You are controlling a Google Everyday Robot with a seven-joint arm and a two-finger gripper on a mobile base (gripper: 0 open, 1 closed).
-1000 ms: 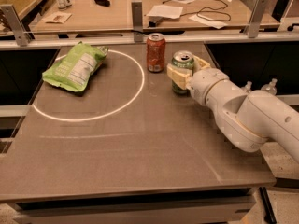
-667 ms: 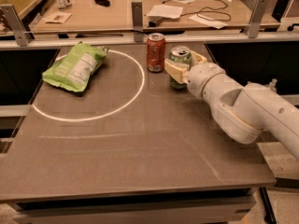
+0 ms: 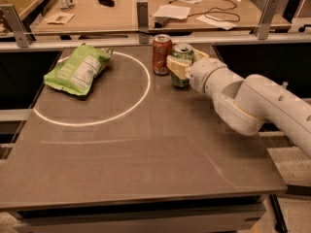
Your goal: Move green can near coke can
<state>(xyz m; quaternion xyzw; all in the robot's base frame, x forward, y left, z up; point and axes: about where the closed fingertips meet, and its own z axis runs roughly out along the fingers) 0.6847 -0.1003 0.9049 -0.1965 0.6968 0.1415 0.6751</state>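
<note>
my gripper (image 3: 186, 63): jaws pinching green can (image 3: 182, 51) | coke can (image 3: 161, 55) just beside, at its 10 o'clock | risk: a nudge that way topples coke; crooked release tips green

White arm (image 3: 252, 101) extended in from right, low over surface (image 3: 146, 154), tool (image 3: 184, 64) at far middle, tan fingers (image 3: 177, 66) clamped on green can (image 3: 182, 50).
</note>
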